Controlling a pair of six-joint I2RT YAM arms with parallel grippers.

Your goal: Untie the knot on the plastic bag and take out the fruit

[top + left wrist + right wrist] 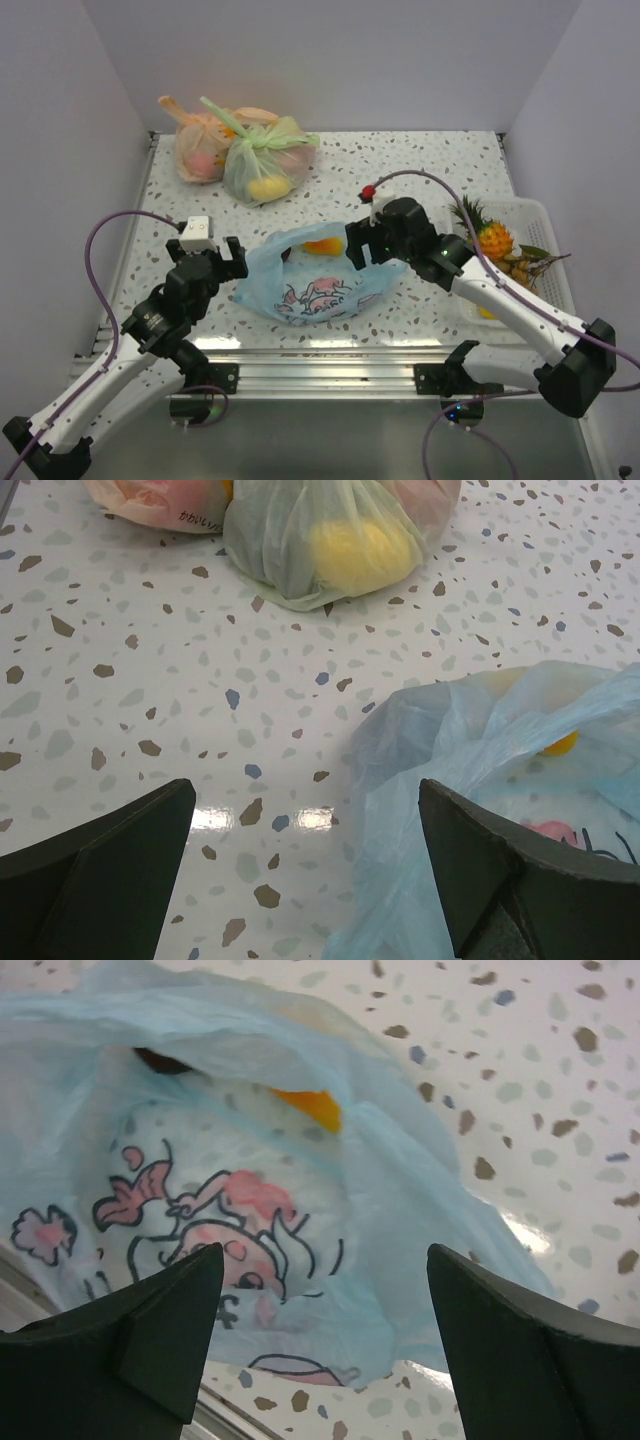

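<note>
- The plastic bag (315, 285) is lying slumped at the middle of the table, close to the near edge, with its mouth gaping toward the far side.
- An orange piece of fruit (322, 245) is showing inside that mouth.
- The left gripper (307, 810) is hovering just left of the bag, jaws wide apart, gripping nothing.
- The right gripper (325, 1260) is hanging over the bag's right far side, jaws spread and empty.
- A pineapple (493, 238) is sitting in the white basket (530, 212) at the right.
- A green bag (265, 160) and an orange bag (200, 150) are resting far left.

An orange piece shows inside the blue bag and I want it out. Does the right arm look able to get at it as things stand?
Probably yes. The right tool hangs open right beside the bag's mouth, where the orange piece shows; only the bag's own loose plastic overhangs it.
</note>
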